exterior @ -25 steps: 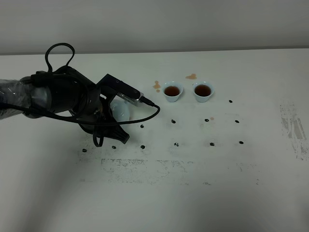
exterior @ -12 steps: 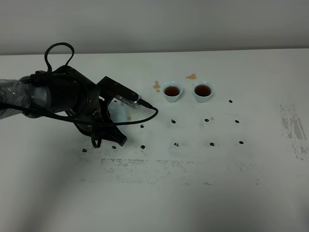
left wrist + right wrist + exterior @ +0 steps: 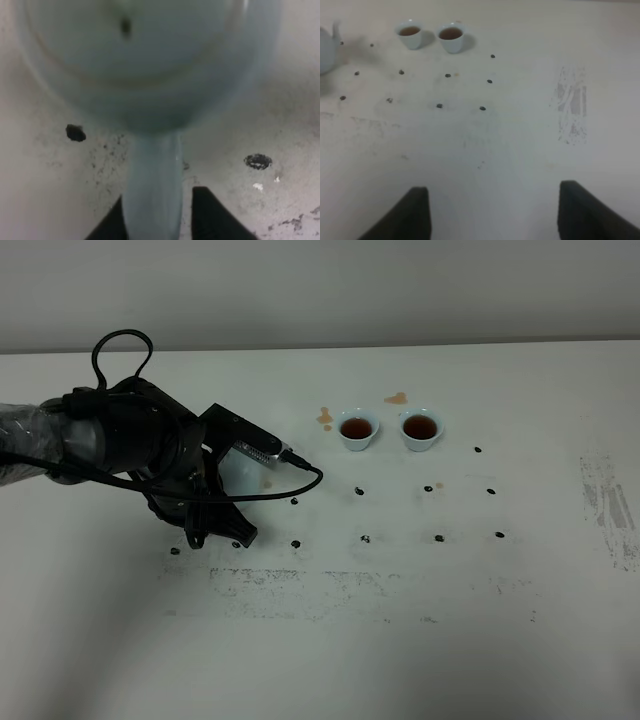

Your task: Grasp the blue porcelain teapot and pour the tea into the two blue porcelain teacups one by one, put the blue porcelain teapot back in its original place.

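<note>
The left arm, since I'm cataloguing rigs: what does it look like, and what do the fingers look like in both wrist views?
The left arm is bulky and black, its upper part wrapped in clear crinkled plastic. A black cable loops above it, and another runs from a silver connector. The left gripper's fingers are black and tapered; the right gripper's fingers are dark, broad and blurred.

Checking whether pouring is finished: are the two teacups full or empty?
Full. Both teacups, the left one and the right one, hold dark brown tea up near their rims, seen in the exterior and right wrist views.

Scuffed white table, pale wall
</note>
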Controlling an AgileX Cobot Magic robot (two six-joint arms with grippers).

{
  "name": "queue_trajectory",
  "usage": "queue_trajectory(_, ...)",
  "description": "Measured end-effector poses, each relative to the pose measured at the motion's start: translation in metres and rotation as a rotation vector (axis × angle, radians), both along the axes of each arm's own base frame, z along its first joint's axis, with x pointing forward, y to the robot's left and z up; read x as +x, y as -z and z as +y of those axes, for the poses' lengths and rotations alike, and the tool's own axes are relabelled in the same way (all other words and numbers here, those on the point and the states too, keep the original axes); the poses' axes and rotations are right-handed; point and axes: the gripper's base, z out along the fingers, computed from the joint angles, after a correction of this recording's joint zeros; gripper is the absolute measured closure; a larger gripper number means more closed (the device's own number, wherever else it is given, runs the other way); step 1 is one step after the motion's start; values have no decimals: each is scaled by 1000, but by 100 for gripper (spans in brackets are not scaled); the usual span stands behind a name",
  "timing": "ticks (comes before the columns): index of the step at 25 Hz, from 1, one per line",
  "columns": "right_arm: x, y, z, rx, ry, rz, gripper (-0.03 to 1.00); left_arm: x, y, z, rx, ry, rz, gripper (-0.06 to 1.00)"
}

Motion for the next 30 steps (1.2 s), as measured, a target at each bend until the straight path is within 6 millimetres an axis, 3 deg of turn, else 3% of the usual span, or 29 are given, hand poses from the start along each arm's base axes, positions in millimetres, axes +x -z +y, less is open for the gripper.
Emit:
queue_trajectory(5, 0, 0, 0, 0, 0, 0, 40, 0, 0, 0, 2, -1, 2, 56)
queue_trajectory(15, 0, 0, 0, 0, 0, 0, 40, -9, -8, 6, 25, -61, 43, 55)
queue_trajectory(19, 0, 0, 0, 0, 0, 0, 40, -27, -30, 13, -9, -79, 15, 55)
queue_trajectory(23, 0, 0, 0, 0, 0, 0, 40, -57, -51, 30, -58, -115, 6, 55)
queue_trajectory(30, 0, 0, 0, 0, 0, 0, 40, -112, -135, 87, -188, -194, -216, 55)
